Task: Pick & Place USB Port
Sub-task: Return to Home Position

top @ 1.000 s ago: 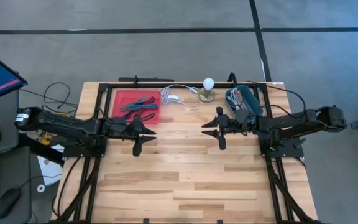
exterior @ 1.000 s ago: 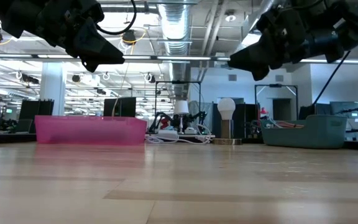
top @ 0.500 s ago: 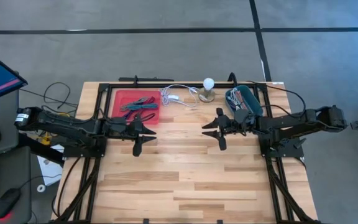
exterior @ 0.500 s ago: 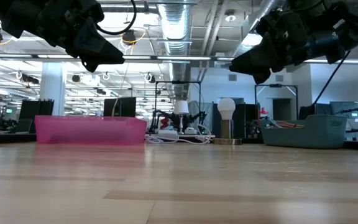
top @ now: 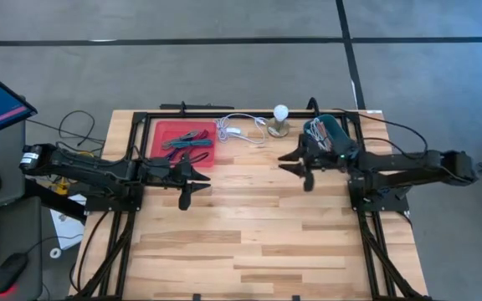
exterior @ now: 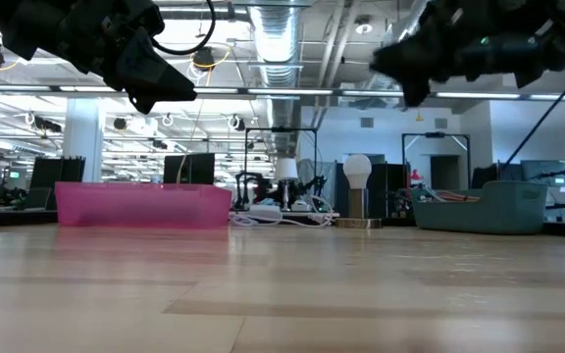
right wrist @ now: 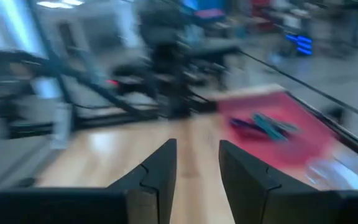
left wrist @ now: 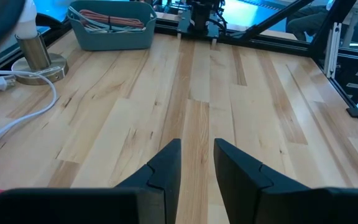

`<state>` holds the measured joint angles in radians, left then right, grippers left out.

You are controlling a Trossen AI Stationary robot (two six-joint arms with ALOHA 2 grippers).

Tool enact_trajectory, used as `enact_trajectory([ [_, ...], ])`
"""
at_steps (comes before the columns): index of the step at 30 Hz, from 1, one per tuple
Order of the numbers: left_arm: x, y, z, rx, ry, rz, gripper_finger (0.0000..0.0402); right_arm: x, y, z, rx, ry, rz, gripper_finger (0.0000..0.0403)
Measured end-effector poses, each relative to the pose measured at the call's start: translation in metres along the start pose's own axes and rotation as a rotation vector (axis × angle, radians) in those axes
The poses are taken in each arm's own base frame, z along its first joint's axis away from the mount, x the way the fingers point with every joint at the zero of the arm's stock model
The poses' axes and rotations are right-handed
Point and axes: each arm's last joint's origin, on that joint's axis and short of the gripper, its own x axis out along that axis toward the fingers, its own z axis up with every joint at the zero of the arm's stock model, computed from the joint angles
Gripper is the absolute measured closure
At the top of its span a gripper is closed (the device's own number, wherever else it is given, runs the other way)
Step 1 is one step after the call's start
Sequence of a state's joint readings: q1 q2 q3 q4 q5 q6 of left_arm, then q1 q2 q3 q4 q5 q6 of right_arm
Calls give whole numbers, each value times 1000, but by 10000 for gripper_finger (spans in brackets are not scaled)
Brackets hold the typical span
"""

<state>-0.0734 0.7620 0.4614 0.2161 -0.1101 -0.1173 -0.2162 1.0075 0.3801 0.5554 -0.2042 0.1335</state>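
Observation:
I cannot single out a USB port. Teal and purple cables (top: 187,142) lie in the red tray (top: 161,130) at the table's far left. More cables (left wrist: 109,15) fill the teal bin (top: 335,127) at the far right. My left gripper (top: 201,176) hovers level beside the tray's near right corner, open by a narrow gap (left wrist: 196,146), with nothing between its fingers. My right gripper (top: 283,161) hangs above the table just left of the teal bin, also open by a narrow gap (right wrist: 197,148) and with nothing in it. It faces the red tray (right wrist: 278,130).
A small lamp with a white bulb (top: 280,119) stands between tray and bin at the far edge. A white cord with a plug block (top: 234,130) lies beside it. Bare wood (top: 249,226) stretches across the table's middle and near half. Black frame rails (top: 366,242) run along both sides.
My right gripper has risen and swung toward the table's far edge, closer to the teal bin and lamp, rolling slightly; most of this came in the last half second. Its finger gap looks unchanged. My left arm has kept still.

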Motion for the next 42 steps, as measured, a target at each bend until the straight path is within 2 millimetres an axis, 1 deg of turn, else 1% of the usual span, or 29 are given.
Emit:
enact_trajectory([
  [4, 0, 0, 0, 0, 0, 0, 307, -14, 7, 15, -27, -68, 170, 290],
  [10, 0, 0, 0, 0, 0, 0, 307, -35, 20, 34, -67, -175, 288, 290],
  [12, 0, 0, 0, 0, 0, 0, 307, -43, 23, 38, -79, -194, 321, 290],
  [16, 0, 0, 0, 0, 0, 0, 307, -57, 26, 41, -71, -194, 332, 290],
  [22, 0, 0, 0, 0, 0, 0, 307, -75, 35, 46, -88, -243, 369, 290],
  [25, 0, 0, 0, 0, 0, 0, 307, -83, 38, 42, -97, -268, 392, 290],
  [35, 0, 0, 0, 0, 0, 0, 307, -112, 42, 8, -102, -394, 457, 290],
  [42, 0, 0, 0, 0, 0, 0, 307, -129, 44, -11, -111, -486, 522, 290],
])
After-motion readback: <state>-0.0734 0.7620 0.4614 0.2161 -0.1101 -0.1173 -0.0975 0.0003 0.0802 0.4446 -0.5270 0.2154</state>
